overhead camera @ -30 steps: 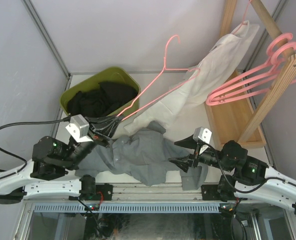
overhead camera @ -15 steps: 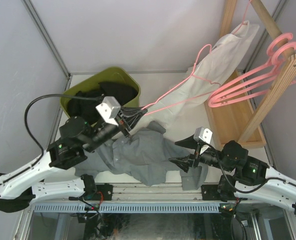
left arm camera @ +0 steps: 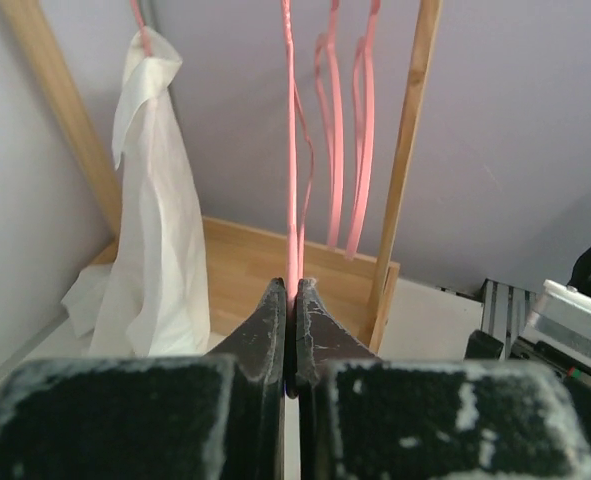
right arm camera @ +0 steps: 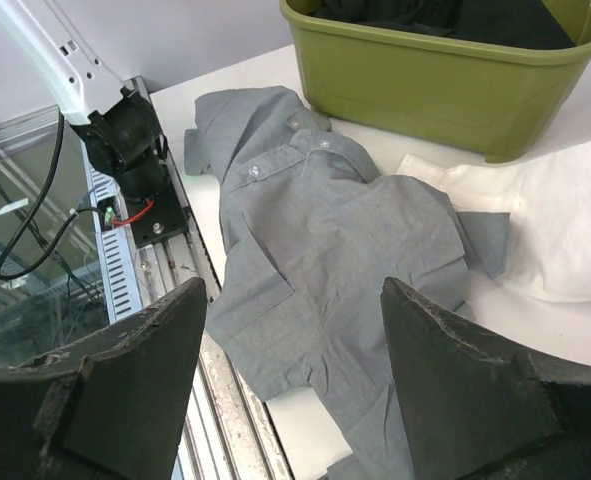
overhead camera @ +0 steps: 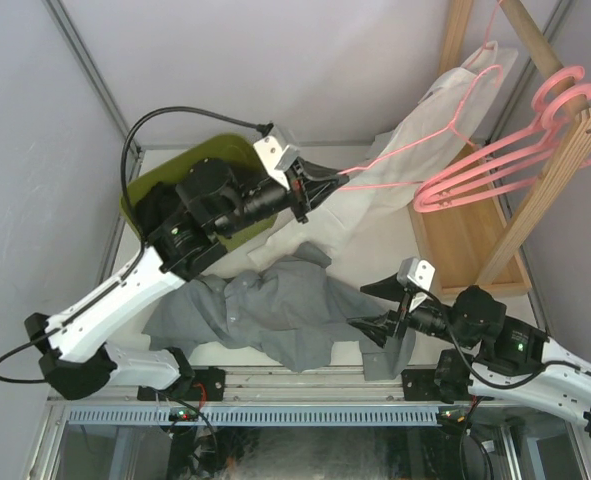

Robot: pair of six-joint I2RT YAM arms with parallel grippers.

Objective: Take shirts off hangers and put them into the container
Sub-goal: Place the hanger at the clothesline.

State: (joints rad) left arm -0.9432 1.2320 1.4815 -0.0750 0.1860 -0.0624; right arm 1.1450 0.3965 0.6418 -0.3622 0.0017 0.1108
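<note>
We have swung the left fingers [overhead camera: 325, 186], clamped on a seemingly bare pink hanger [overhead camera: 415, 150], toward the rack [overhead camera: 465, 235]. The grey shirt [overhead camera: 275, 310] lies on the worktop [right arm camera: 225, 85] beside the container [right arm camera: 445, 90], with the right fingers [right arm camera: 140, 370] apart above it.

Top: fixed high behind the arm bases, tilted down and forward. Far enough back to take in both arms, tub [overhead camera: 140, 195], grey shirt [overhead camera: 275, 310], white shirt [overhead camera: 425, 110] and rack [overhead camera: 475, 235].
Left wrist: raised, roughly level, sighting past left gripper [left arm camera: 291, 292] straight at the rack uprights. Hanger [left arm camera: 291, 150] right at the lens.
Right wrist: low near the table's near edge, angled down between the pads of right gripper [right arm camera: 293, 290]. Close range, facing across the grey shirt toward tub and left base [right arm camera: 130, 140].
Overlap top/left wrist: rack, spare hangers [overhead camera: 495, 165], white shirt.
Overlap top/right wrist: grey shirt, tub, left base.
Overlap wrist/wrist: only the white shirt.
</note>
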